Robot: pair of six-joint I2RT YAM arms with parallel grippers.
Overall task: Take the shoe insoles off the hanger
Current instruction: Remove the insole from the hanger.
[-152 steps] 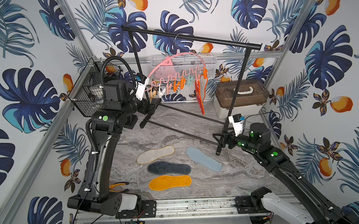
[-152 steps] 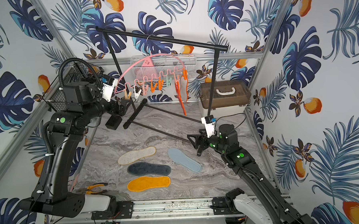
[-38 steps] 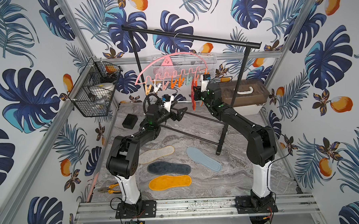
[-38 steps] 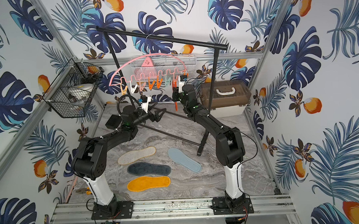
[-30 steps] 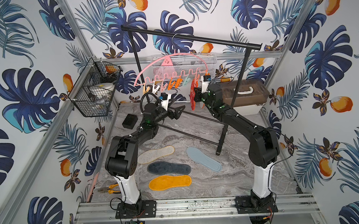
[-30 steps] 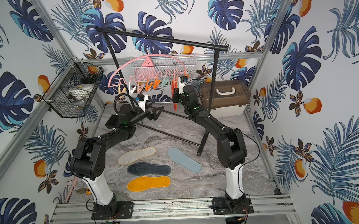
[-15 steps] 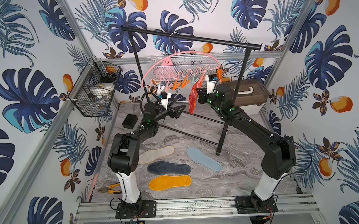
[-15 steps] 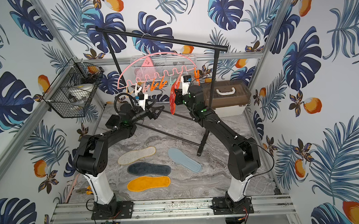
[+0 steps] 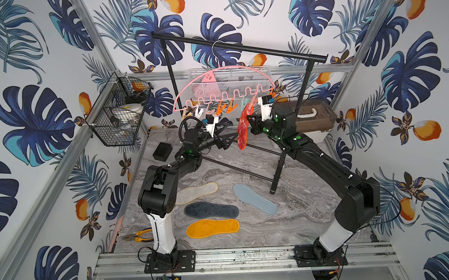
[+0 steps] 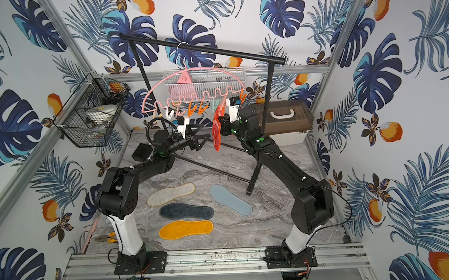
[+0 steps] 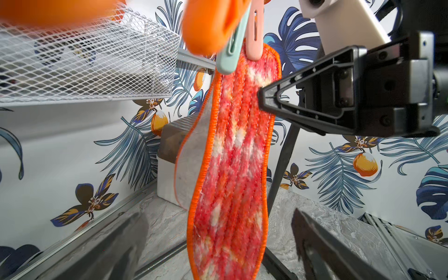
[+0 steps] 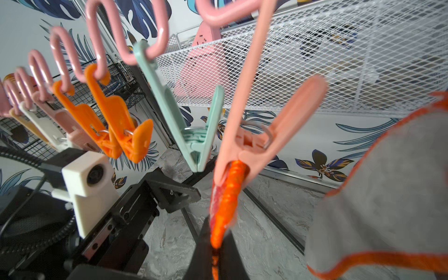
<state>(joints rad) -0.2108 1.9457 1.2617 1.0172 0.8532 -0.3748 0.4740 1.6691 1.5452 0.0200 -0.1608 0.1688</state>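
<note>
Up on the black garment rail [image 9: 240,47], hung by a thin metal hook [image 9: 217,57]: pink arched hanger [image 9: 243,66], with a wavy bar along the bottom and small orange, white, mint and pink clips on it.

Down from the pink clip [image 12: 254,145], near the right arm's end of the bar: 1 fuzzy red-orange insole [image 9: 243,129]. Long and foot-shaped, red with pale spots, stitched lines running down it, bright orange edge all round.

Just beside it: 1 grey-backed insole [image 11: 189,155] with the same orange edge. The orange clip at the end of the bar holds it.

Next along the bar: mint clip [image 12: 194,135], shut on nothing.

Pinched tight on the side edge of the fuzzy red-orange insole, a little under the pink clip: right gripper [image 9: 248,117].

On the other side, near but not touching: left gripper [image 9: 232,135], spread wide.

Down flat on the grey marble table [image 9: 299,215], close together: 4 more. Cream insole [image 9: 197,192] with a yellow edge, dark navy insole [image 9: 211,210], orange insole [image 9: 213,227] and light blue-grey insole [image 9: 254,199].
</note>
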